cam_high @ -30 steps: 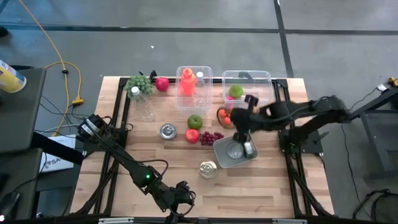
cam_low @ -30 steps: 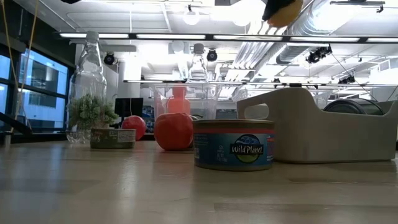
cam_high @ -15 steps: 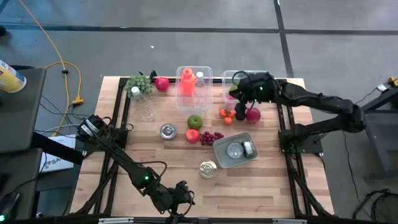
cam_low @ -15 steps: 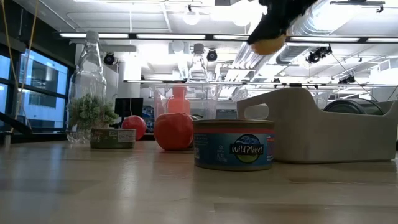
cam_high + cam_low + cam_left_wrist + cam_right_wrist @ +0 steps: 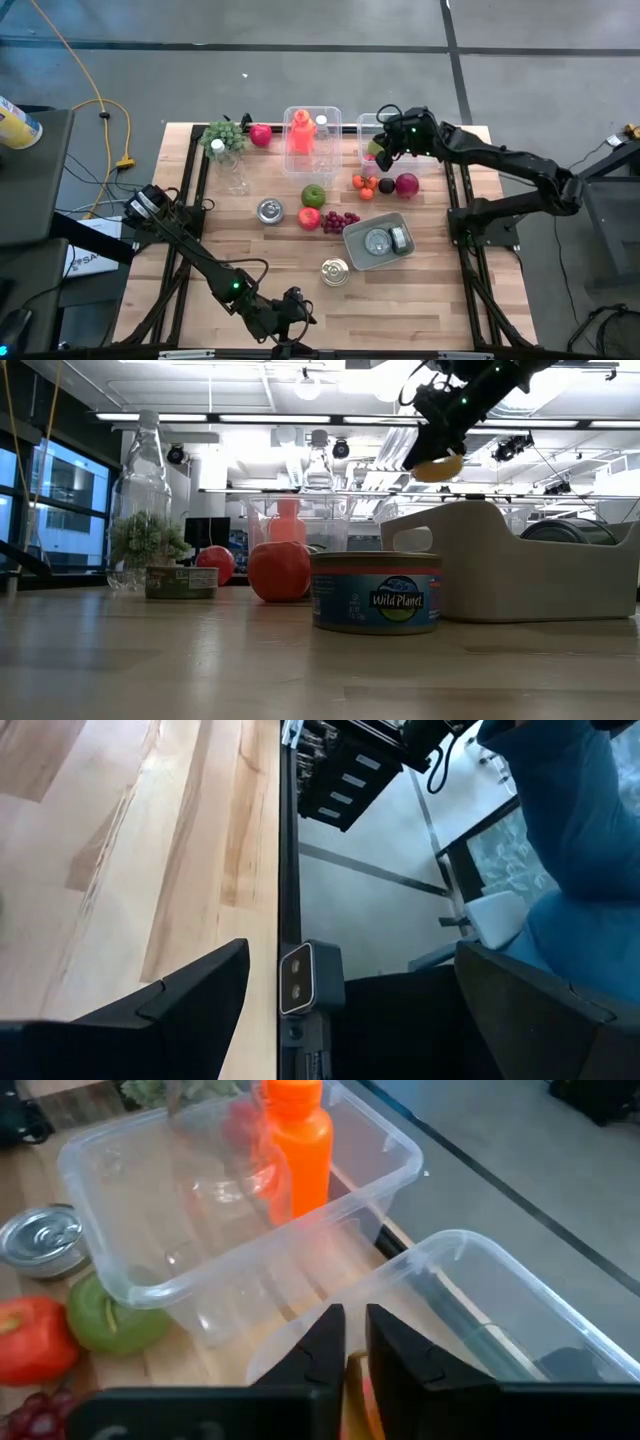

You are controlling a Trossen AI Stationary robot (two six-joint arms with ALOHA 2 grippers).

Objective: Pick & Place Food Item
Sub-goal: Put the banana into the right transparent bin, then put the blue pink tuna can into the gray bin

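My right gripper (image 5: 384, 152) hangs over the right-hand clear bin (image 5: 420, 128) at the table's far right. It is shut on a small yellow-orange food item (image 5: 437, 467), which the low view shows high above the table. The right wrist view looks down into that bin (image 5: 470, 1280) past the nearly closed fingers. My left gripper (image 5: 291, 306) waits open at the table's near edge, with nothing between its fingers (image 5: 170, 1010). My right gripper pinches the yellow-orange food item (image 5: 353, 1385) between its two fingers, at their free ends. The fingers slant down toward the table's left side. The item is lifted clear, above the clear bin.
A second clear bin (image 5: 330, 112) holds an orange bottle (image 5: 301, 135). On the table lie a green leafy plant, a green apple (image 5: 313, 196), purple grapes (image 5: 340, 220), a few red fruits and two cans (image 5: 335, 272). A white tray (image 5: 352, 238) holds more cans.
My right gripper has carried the yellow-orange item from above the white tray toward the table's far edge, to over the right clear bin, and has sunk and rolled on the way. The item stays in its fingers.
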